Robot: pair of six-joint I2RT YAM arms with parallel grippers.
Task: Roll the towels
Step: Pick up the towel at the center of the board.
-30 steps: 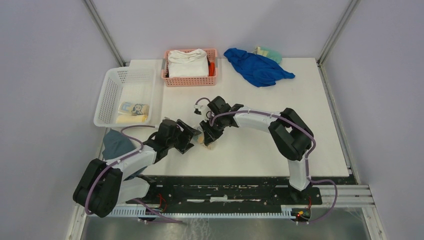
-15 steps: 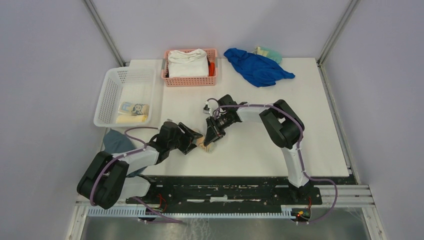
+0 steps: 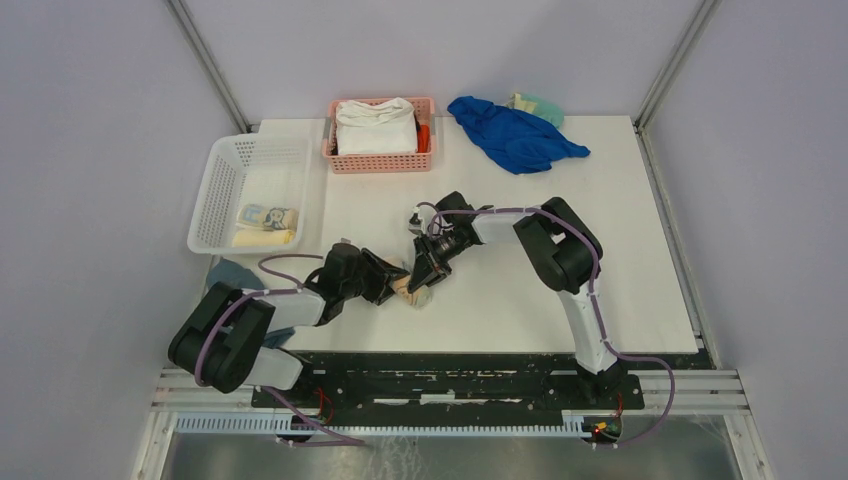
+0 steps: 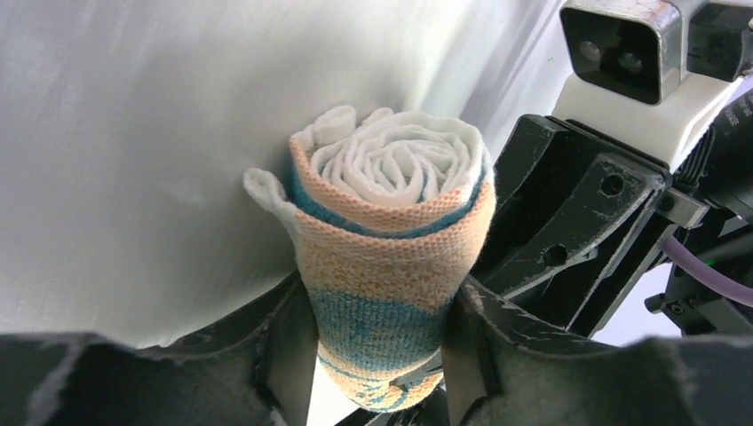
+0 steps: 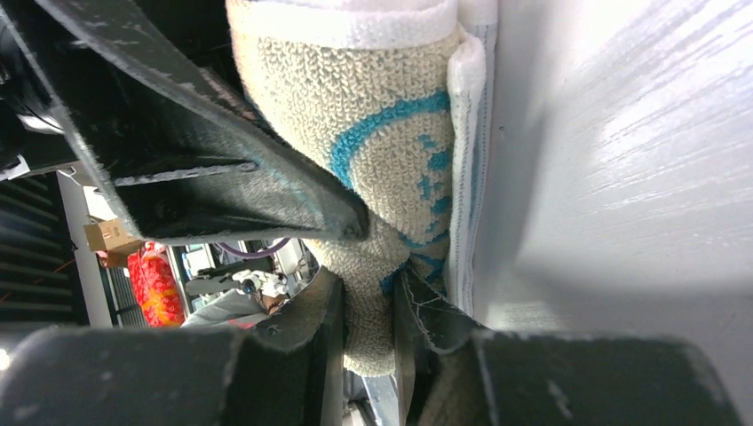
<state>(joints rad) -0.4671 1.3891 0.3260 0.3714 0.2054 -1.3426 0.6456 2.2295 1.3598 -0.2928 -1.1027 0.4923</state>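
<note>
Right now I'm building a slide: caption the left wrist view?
Rolled towel, orange and blue banded, gripped in the left tool, right tool holding it alongside.

I have both arms reaching low and inward, my left gripper (image 3: 397,284) closed across the rolled towel (image 4: 391,257) and my right gripper (image 3: 424,275) pinching the same roll.

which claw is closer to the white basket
Left. The left claw is off the near right corner of the white basket; the right claw is farther right, across the towel from it.
</note>
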